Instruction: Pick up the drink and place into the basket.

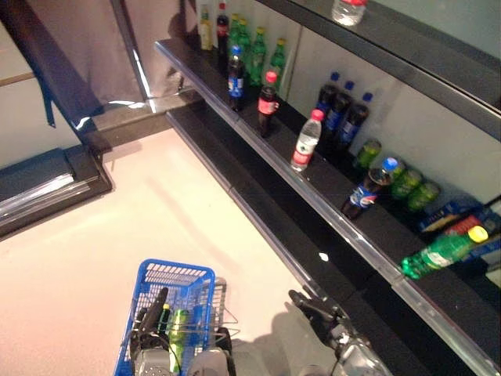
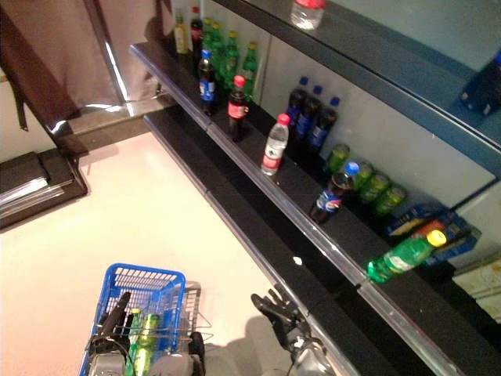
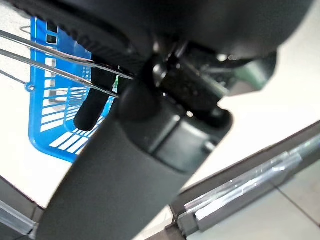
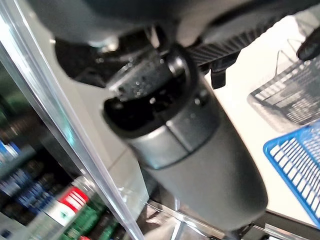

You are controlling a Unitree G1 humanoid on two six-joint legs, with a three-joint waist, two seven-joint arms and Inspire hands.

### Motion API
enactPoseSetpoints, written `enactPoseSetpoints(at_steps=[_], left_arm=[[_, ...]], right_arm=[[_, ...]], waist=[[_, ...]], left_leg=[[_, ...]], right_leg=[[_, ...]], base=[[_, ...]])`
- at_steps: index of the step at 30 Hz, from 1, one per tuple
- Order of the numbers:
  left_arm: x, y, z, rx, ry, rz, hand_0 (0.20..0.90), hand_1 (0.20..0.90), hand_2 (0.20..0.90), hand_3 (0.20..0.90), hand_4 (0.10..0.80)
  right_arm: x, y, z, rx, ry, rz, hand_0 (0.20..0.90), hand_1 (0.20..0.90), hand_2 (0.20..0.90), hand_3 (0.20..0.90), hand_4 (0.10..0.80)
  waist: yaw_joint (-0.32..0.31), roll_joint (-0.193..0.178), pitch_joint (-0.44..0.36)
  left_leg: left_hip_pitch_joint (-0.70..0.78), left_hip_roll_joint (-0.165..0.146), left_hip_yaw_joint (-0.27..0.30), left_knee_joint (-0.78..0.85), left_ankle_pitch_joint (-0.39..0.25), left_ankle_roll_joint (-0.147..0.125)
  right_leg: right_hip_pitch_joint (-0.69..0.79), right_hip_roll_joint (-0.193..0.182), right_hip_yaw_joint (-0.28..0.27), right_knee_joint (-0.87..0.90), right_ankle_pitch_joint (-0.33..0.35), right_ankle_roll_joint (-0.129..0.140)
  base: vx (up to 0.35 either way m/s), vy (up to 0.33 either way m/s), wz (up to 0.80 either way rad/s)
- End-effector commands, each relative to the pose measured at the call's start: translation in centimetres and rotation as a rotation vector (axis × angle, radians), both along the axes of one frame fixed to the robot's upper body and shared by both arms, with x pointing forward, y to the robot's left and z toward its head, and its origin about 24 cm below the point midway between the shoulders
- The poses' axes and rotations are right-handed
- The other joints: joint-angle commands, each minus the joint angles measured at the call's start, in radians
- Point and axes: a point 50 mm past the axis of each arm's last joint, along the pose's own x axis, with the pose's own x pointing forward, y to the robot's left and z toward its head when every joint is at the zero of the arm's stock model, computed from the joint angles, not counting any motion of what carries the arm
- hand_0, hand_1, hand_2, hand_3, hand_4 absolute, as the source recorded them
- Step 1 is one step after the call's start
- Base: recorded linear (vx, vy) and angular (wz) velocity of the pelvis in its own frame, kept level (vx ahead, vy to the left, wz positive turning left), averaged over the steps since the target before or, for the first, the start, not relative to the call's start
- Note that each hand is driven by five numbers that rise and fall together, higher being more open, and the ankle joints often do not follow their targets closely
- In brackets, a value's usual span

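The blue basket (image 1: pixel 168 301) hangs low at the lower left, with green drinks (image 1: pixel 178 329) inside it. My left hand (image 1: pixel 152 312) is shut on its thin wire handles (image 3: pixel 60 65). The basket also shows in the left wrist view (image 3: pixel 47 107). My right hand (image 1: pixel 315 307) is open and empty, with its fingers spread, low beside the bottom shelf edge and right of the basket. On the middle shelf stand a clear bottle with a red cap (image 1: pixel 306 141), a cola bottle with a red cap (image 1: pixel 267 104) and a dark bottle with a blue cap (image 1: pixel 366 189).
A green bottle with a yellow cap (image 1: pixel 440 253) stands upright at the shelf's right end. Green cans (image 1: pixel 405 182) and dark blue-capped bottles (image 1: pixel 341 116) stand behind. Green bottles (image 1: pixel 254 51) stand at the far end. The shelf's metal edge (image 1: pixel 329 215) runs diagonally. A dark platform (image 1: pixel 47 188) lies at the left.
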Motion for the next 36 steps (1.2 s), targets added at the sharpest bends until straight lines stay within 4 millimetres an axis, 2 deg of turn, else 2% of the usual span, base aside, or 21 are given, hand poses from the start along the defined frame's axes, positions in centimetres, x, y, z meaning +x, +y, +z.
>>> enactPoseSetpoints(at_steps=[1,2,4,6,7,8,10,12,14,15,16,18,19,22,25,26,28,29,31,33,36], left_arm=[[5.4,1.5,5.2,0.230,-0.282,-0.143,0.300,0.300,0.300,0.200,0.100],[5.7,1.0,4.8,0.219,-0.261,-0.160,0.300,0.300,0.300,0.200,0.100],[5.9,0.7,4.4,0.207,-0.239,-0.139,0.300,0.300,0.300,0.200,0.100],[5.9,0.3,3.4,0.176,-0.217,-0.155,0.300,0.300,0.300,0.200,0.100],[5.9,0.3,3.3,0.171,-0.214,-0.154,0.300,0.300,0.300,0.200,0.100],[5.5,-0.1,2.5,0.142,-0.180,-0.159,0.300,0.300,0.300,0.200,0.100],[4.7,-0.8,1.3,0.118,-0.129,-0.167,0.300,0.300,0.300,0.200,0.100],[3.6,-1.4,0.2,0.113,-0.069,-0.175,0.300,0.300,0.300,0.200,0.100],[2.5,-1.7,-0.6,0.118,-0.005,-0.174,0.300,0.300,0.300,0.200,0.100],[1.0,-1.5,-1.6,0.099,0.099,-0.136,0.300,0.300,0.300,0.200,0.100],[0.2,-1.2,-2.1,0.097,0.133,-0.119,0.300,0.300,0.300,0.200,0.100],[-0.7,-1.0,-2.5,0.088,0.160,-0.093,0.300,0.300,0.300,0.200,0.100],[-1.1,-0.9,-2.7,0.079,0.162,-0.071,0.300,0.300,0.300,0.200,0.100],[-1.2,-0.6,-2.7,0.075,0.144,-0.051,0.300,0.300,0.300,0.200,0.100],[-1.5,-0.2,-2.6,0.072,0.109,-0.038,0.300,0.300,0.300,0.200,0.100],[-1.9,0.0,-2.7,0.065,0.105,-0.020,0.300,0.300,0.300,0.200,0.100],[-2.4,0.3,-2.8,0.053,0.110,0.002,0.300,0.300,0.300,0.200,0.100],[-3.2,0.2,-3.1,0.045,0.121,0.009,0.300,0.300,0.300,0.200,0.100],[-5.0,-0.1,-3.7,0.035,0.152,0.031,0.300,0.300,0.300,0.200,0.100],[-5.6,-0.5,-4.0,0.026,0.184,0.052,0.300,0.300,0.300,0.200,0.100],[-4.6,-0.1,-3.9,0.046,0.249,-0.034,0.300,0.300,0.300,0.200,0.100]], right_arm=[[-0.5,-3.6,-0.5,-0.179,0.058,-0.100,0.900,0.900,0.900,0.900,0.800],[-2.5,-5.0,-2.3,-0.246,0.183,-0.078,0.900,0.900,0.900,0.900,0.800],[-5.1,-6.4,-4.3,-0.293,0.329,-0.017,0.900,0.900,0.900,0.900,0.800],[-8.9,-8.1,-5.9,-0.312,0.482,-0.006,0.900,0.900,0.900,0.900,0.800],[-9.2,-8.2,-6.0,-0.316,0.490,-0.006,0.900,0.900,0.900,0.900,0.800],[-11.3,-8.5,-6.5,-0.321,0.575,0.004,0.900,0.900,0.900,0.900,0.800],[-13.4,-8.3,-7.0,-0.306,0.679,0.022,0.900,0.900,0.900,0.900,0.800],[-14.9,-8.1,-7.3,-0.286,0.754,0.025,0.900,0.900,0.900,0.900,0.800],[-15.6,-7.9,-7.4,-0.281,0.797,0.024,0.900,0.900,0.900,0.900,0.800],[-16.3,-8.0,-7.4,-0.268,0.834,0.007,0.900,0.900,0.900,0.900,0.800],[-16.4,-8.2,-7.4,-0.271,0.830,0.018,0.900,0.900,0.900,0.900,0.800],[-16.6,-8.7,-7.2,-0.288,0.821,0.031,0.900,0.900,0.900,0.900,0.800],[-16.8,-9.0,-7.2,-0.301,0.822,0.031,0.900,0.900,0.900,0.900,0.800],[-16.7,-9.4,-7.1,-0.313,0.798,0.036,0.900,0.900,0.900,0.900,0.800],[-15.6,-9.1,-7.1,-0.339,0.745,0.070,0.900,0.900,0.900,0.900,0.800],[-15.2,-8.9,-7.1,-0.349,0.730,0.063,0.900,0.900,0.900,0.900,0.800],[-15.2,-8.9,-7.1,-0.361,0.717,0.064,0.900,0.900,0.900,0.900,0.800],[-15.1,-9.0,-7.1,-0.367,0.703,0.069,0.900,0.900,0.900,0.900,0.800],[-14.9,-9.4,-7.0,-0.388,0.693,0.090,0.900,0.900,0.900,0.900,0.800],[-14.1,-9.2,-7.0,-0.395,0.679,0.110,0.900,0.900,0.900,0.900,0.800],[-12.7,-9.0,-7.0,-0.413,0.660,0.120,0.900,0.900,0.900,0.900,0.800]], waist=[[-0.040,0.037,-0.077],[-0.058,0.024,-0.090],[-0.077,0.008,-0.085],[-0.116,-0.001,-0.086],[-0.123,0.005,-0.086],[-0.144,0.000,-0.090],[-0.160,0.005,-0.091],[-0.168,0.011,-0.099],[-0.176,0.026,-0.119],[-0.203,0.057,-0.142],[-0.214,0.038,-0.148],[-0.207,0.012,-0.138],[-0.192,-0.008,-0.126],[-0.151,-0.022,-0.098],[-0.104,-0.023,-0.071],[-0.096,-0.018,-0.066],[-0.083,-0.003,-0.067],[-0.067,0.002,-0.070],[-0.038,0.008,-0.083],[-0.031,0.016,-0.097],[-0.059,0.041,-0.101]], left_leg=[[0.052,-0.019,-0.139,0.061,-0.111,-0.052],[0.054,-0.055,-0.176,0.065,-0.121,-0.044],[0.091,-0.083,-0.165,0.063,-0.161,-0.032],[0.146,-0.123,-0.244,0.062,-0.220,-0.025],[0.153,-0.121,-0.257,0.063,-0.230,-0.024],[0.201,-0.141,-0.311,0.058,-0.268,-0.020],[0.259,-0.144,-0.363,0.066,-0.325,-0.017],[0.295,-0.149,-0.380,0.104,-0.368,-0.014],[0.312,-0.138,-0.377,0.151,-0.302,-0.041],[0.319,-0.087,-0.336,0.310,-0.085,-0.120],[0.265,-0.081,-0.280,0.463,0.024,-0.153],[0.122,-0.054,-0.199,0.708,0.078,-0.173],[0.011,-0.043,-0.164,0.780,0.051,-0.157],[-0.176,-0.048,-0.148,0.793,0.011,-0.117],[-0.231,-0.031,-0.151,0.586,-0.019,-0.090],[-0.211,0.015,-0.160,0.407,-0.024,-0.086],[-0.197,0.073,-0.248,0.166,0.031,-0.113],[-0.201,0.101,-0.327,0.060,0.076,-0.136],[-0.216,0.117,-0.454,-0.046,0.099,-0.159],[-0.210,0.118,-0.470,-0.017,0.082,-0.160],[-0.163,0.140,-0.393,0.027,0.029,-0.169]], right_leg=[[-0.102,0.240,0.132,-0.184,0.011,0.017],[-0.126,0.285,0.129,-0.237,0.004,0.002],[-0.209,0.271,0.102,-0.364,0.046,0.010],[-0.312,0.316,0.161,-0.504,0.118,0.018],[-0.310,0.321,0.158,-0.523,0.129,0.020],[-0.353,0.317,0.168,-0.621,0.219,0.040],[-0.387,0.316,0.156,-0.680,0.271,0.050],[-0.384,0.324,0.162,-0.623,0.246,0.032],[-0.352,0.345,0.156,-0.594,0.205,0.005],[-0.312,0.392,0.171,-0.552,0.141,-0.039],[-0.262,0.381,0.185,-0.567,0.128,-0.060],[-0.177,0.376,0.199,-0.590,0.111,-0.091],[-0.126,0.370,0.208,-0.598,0.091,-0.103],[-0.056,0.382,0.243,-0.597,0.051,-0.112],[-0.013,0.391,0.283,-0.591,-0.005,-0.105],[-0.004,0.400,0.310,-0.582,-0.038,-0.093],[0.021,0.415,0.358,-0.570,-0.079,-0.081],[0.045,0.417,0.410,-0.562,-0.104,-0.072],[0.097,0.411,0.503,-0.556,-0.144,-0.053],[0.128,0.367,0.534,-0.551,-0.175,-0.018],[0.075,0.283,0.472,-0.473,-0.167,0.035]], base=[[0.375,0.237,1.41],[0.408,0.229,1.63],[0.454,0.168,1.26],[0.477,0.090,0.58],[0.536,0.083,0.95],[0.495,0.068,1.39],[0.599,0.053,1.83],[0.544,0.007,0.95],[0.470,-0.016,0.46],[0.520,-0.077,0.55],[0.668,-0.140,0.94],[0.497,-0.173,0.88],[0.337,-0.119,0.32],[0.245,-0.028,-0.08],[0.384,0.164,-0.46],[0.484,0.342,-0.78],[0.517,0.385,-0.87],[0.464,0.308,-0.86],[0.584,0.394,-0.97],[0.453,0.477,-1.53],[0.297,0.426,-1.72]])
